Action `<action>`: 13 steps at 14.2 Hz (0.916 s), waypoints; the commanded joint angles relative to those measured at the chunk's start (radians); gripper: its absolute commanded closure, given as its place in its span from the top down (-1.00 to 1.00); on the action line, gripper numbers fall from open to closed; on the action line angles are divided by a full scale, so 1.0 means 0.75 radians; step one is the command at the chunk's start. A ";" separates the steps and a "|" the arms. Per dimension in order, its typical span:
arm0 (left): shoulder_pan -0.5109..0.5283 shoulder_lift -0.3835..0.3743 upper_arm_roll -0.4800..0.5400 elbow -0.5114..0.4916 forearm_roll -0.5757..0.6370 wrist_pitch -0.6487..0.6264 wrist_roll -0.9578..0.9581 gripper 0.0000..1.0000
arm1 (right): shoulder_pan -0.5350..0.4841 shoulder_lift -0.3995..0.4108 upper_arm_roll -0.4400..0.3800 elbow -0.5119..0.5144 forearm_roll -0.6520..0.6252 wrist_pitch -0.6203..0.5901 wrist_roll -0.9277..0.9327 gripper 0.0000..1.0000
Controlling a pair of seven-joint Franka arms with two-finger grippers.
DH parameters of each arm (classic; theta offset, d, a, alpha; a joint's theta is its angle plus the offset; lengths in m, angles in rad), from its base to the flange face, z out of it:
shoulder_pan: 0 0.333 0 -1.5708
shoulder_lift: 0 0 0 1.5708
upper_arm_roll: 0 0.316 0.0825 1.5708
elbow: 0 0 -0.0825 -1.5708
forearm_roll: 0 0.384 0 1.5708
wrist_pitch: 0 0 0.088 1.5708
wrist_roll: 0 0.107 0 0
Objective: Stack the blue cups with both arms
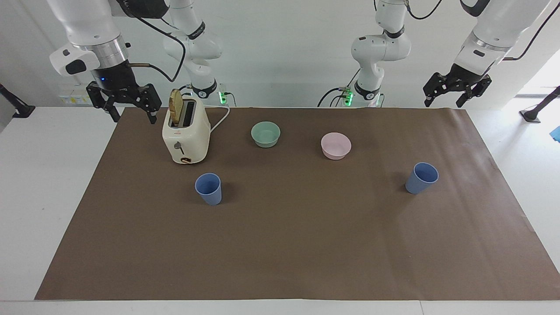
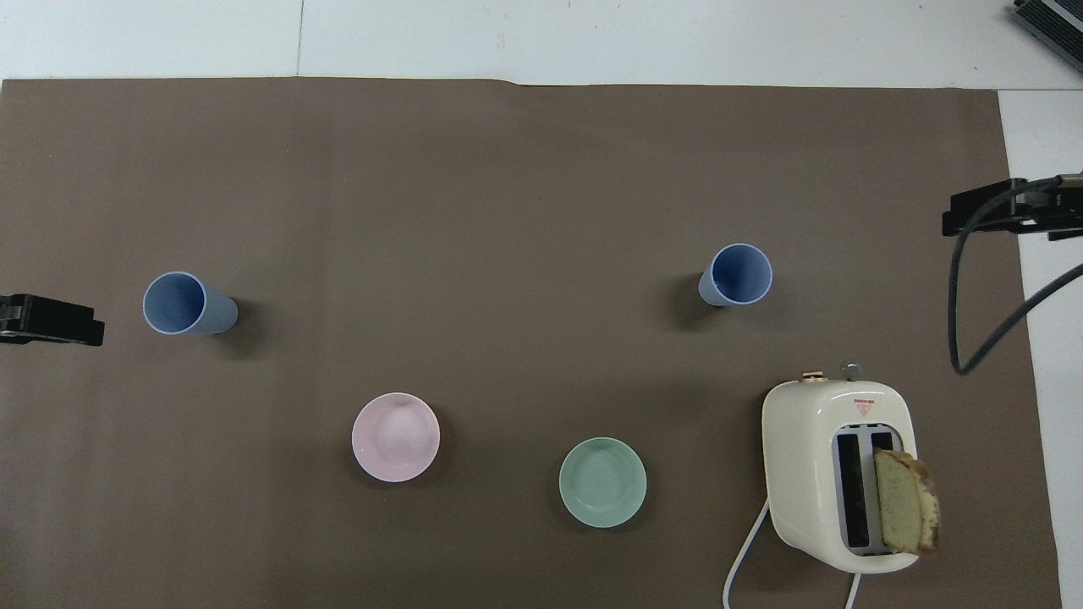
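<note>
White table (image 1: 52,183) covered by brown paper (image 1: 297,245); white wall noted; left gripper (image 1: 455,94) and right gripper (image 1: 127,105) released, raised

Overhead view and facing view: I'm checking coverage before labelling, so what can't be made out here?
- Left gripper: overhead view's edge cuts it to a black tip.
- Right gripper: overhead, the edge cuts it.
- Toaster: facing view hides its second slot's inside; overhead it is dark.
- Blue cups: bottoms shadowed in both views.
</note>
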 commanded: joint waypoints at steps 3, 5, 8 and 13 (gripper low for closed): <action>0.001 -0.026 0.005 -0.027 -0.017 0.004 0.004 1.00 | -0.018 -0.036 0.005 -0.044 0.029 0.016 -0.026 1.00; 0.007 -0.026 0.005 -0.027 -0.017 0.006 0.006 1.00 | -0.018 -0.036 0.005 -0.044 0.029 0.016 -0.026 1.00; 0.011 -0.026 0.007 -0.029 -0.017 0.012 0.006 1.00 | -0.018 -0.036 0.005 -0.044 0.029 0.016 -0.026 1.00; 0.093 0.045 0.009 -0.031 -0.019 0.194 -0.036 1.00 | -0.018 -0.036 0.005 -0.044 0.029 0.016 -0.026 1.00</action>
